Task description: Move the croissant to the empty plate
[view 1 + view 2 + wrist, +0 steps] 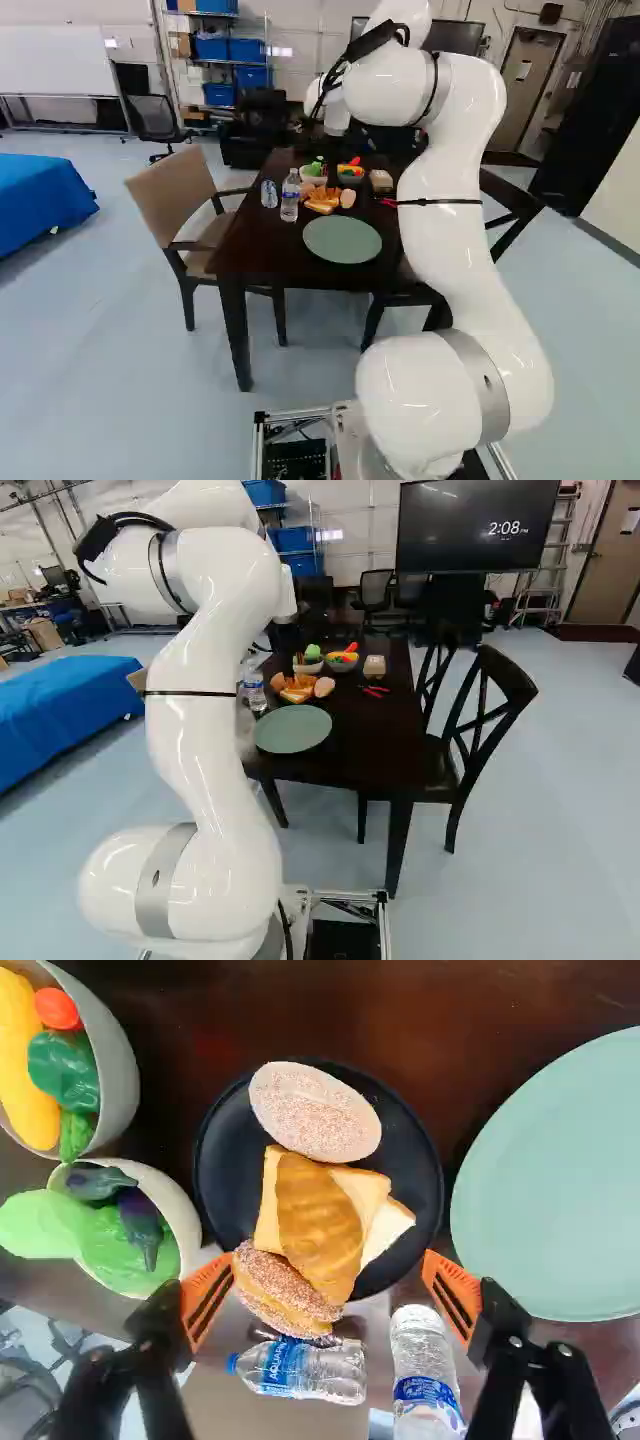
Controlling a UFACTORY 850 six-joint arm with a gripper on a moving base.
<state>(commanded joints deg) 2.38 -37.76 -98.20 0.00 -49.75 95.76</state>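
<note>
The glossy white arm is banded by silver-grey rings and a thin black strap. Black cables are looped up top. Black fingers are tipped with slotted orange pads, apparently screwed on.

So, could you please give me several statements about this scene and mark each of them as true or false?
1. The croissant lies on sliced bread on the black plate. True.
2. The tool is closed around the croissant. False: its fingers stand wide apart and do not grip it.
3. The green plate carries an oval bun. False: the green plate is bare, and that bun is on the black plate.
4. The black plate is between the green plate and the two bowls of toy vegetables. True.
5. The table is white. False: it is dark brown.
</note>
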